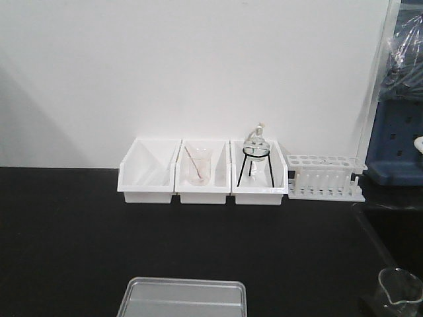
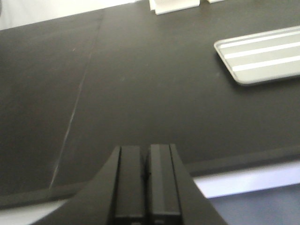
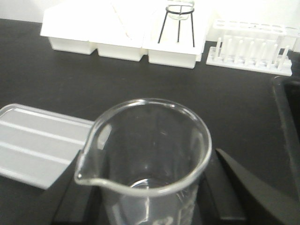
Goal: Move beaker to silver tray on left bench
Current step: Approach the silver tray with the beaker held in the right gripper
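Note:
The clear empty beaker (image 3: 145, 154) stands upright between the jaws of my right gripper (image 3: 150, 197), which is shut on it, one dark finger on each side; its spout points to the lower left. In the front view the beaker (image 1: 398, 290) is at the bottom right corner, above the black worktop (image 1: 66, 238). The silver tray (image 1: 182, 298) lies at the front middle of the bench, left of the beaker; it also shows in the right wrist view (image 3: 37, 140) and the left wrist view (image 2: 262, 56). My left gripper (image 2: 146, 176) is shut and empty, over the bench's front edge.
Three white bins (image 1: 203, 173) stand along the back wall; the middle one holds a beaker with a rod (image 1: 197, 165), the right one a flask on a black tripod (image 1: 256, 155). A white test tube rack (image 1: 325, 177) stands beside them. The black sink (image 3: 290, 122) is on the right.

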Controlling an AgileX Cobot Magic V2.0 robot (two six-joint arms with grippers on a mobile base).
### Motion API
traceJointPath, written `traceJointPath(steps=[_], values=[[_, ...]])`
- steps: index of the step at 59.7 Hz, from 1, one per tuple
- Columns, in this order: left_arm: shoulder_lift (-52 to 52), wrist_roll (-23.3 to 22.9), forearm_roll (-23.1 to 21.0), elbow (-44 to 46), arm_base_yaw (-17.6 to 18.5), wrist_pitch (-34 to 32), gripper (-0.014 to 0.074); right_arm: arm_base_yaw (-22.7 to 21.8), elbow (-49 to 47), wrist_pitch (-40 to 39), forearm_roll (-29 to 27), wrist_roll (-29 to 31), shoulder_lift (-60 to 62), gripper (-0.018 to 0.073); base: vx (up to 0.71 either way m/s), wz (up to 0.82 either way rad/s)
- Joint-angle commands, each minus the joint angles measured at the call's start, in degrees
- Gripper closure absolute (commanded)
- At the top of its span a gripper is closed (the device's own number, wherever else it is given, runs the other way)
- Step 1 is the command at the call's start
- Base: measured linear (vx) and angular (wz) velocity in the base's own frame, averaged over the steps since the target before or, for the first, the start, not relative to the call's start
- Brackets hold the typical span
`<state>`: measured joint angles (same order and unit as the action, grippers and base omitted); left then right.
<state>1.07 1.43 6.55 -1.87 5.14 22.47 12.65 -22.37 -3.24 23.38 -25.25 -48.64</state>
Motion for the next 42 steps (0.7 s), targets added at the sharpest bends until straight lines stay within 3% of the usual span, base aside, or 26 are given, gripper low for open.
traceJointPath(steps=[1, 19, 42], values=[[0.4, -0.1, -0.1, -1.1, 0.4, -4.7, 0.0595, -0.3, -1.7, -4.7, 0.2, 0.5, 0.6, 0.057, 0.34, -0.15], [0.4, -0.1, -0.1, -1.1, 0.4, -4.7, 0.0595, -0.3, -1.7, -4.7, 0.2, 0.5, 0.6, 0.057, 0.28, -0.14], [0.4, -0.1, -0.1, -1.1, 0.4, -4.7, 0.0595, -0.3, -1.7, -4.7, 0.2, 0.5, 0.6, 0.057, 0.07, -0.05]])
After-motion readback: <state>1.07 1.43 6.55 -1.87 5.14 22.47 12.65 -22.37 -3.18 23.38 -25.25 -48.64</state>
